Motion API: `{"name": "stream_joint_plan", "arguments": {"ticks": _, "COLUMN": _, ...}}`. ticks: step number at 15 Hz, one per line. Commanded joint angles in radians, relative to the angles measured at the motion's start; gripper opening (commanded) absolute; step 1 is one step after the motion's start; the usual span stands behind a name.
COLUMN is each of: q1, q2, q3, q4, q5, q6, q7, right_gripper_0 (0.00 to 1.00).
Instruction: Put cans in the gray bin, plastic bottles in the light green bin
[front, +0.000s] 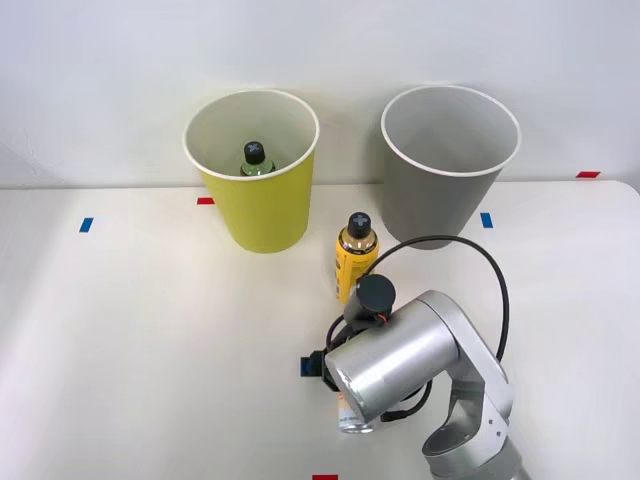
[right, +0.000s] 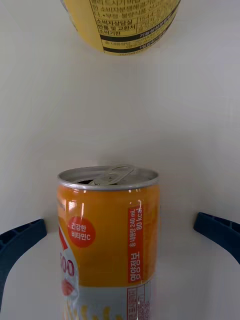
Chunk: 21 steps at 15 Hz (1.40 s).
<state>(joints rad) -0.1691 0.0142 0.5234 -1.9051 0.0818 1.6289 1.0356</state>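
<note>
White table (front: 150, 350) under my right arm, plain wall behind. Arm reaches in from near right, wrist angled low toward table. Right gripper (right: 120, 237) spread wide, blue fingers (right: 20, 240) flanking can (right: 107, 235) lying on its side, no contact. Yellow bottle (front: 356, 258) just beyond can. Green bottle (front: 256, 158) sits inside light green bin (front: 262, 215). Gray bin (front: 445, 200) beside it, apart.

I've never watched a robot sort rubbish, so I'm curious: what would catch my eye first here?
Probably the two round wastebaskets at the table's far side: the yellow-green bin on the left, with a small black-capped bottle inside, and the gray bin on the right. Nearer, a yellow-labelled black-capped bottle stands before the silver arm. The open blue claw flanks an orange drink can lying on its side.
</note>
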Motion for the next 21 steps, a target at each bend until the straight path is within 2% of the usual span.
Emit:
{"name": "stream_joint_plan", "arguments": {"ticks": 1, "q1": 0.0, "q2": 0.001, "q3": 0.0, "q4": 0.0, "q5": -0.002, "q6": 0.0, "q7": 0.014, "right_gripper_0": 0.07}}
{"name": "stream_joint_plan", "arguments": {"ticks": 4, "q1": 0.0, "q2": 0.0, "q3": 0.001, "q4": -0.006, "q5": -0.005, "q6": -0.001, "q7": 0.026, "right_gripper_0": 0.02}}
{"name": "stream_joint_plan", "arguments": {"ticks": 9, "q1": 0.019, "q2": -0.002, "q3": -0.002, "q4": -0.052, "q5": -0.019, "q6": 0.0, "q7": 0.052, "right_gripper_0": 0.0}}
{"name": "stream_joint_plan", "arguments": {"ticks": 14, "q1": 0.074, "q2": -0.01, "q3": -0.025, "q4": -0.201, "q5": -0.056, "q6": 0.0, "q7": 0.103, "right_gripper_0": 0.0}}
{"name": "stream_joint_plan", "arguments": {"ticks": 18, "q1": 0.157, "q2": -0.013, "q3": -0.074, "q4": -0.405, "q5": -0.083, "q6": 0.043, "q7": 0.288, "right_gripper_0": 0.0}}
{"name": "stream_joint_plan", "arguments": {"ticks": 21, "q1": 0.184, "q2": -0.013, "q3": -0.105, "q4": -0.509, "q5": -0.099, "q6": 0.043, "q7": 0.391, "right_gripper_0": 0.0}}
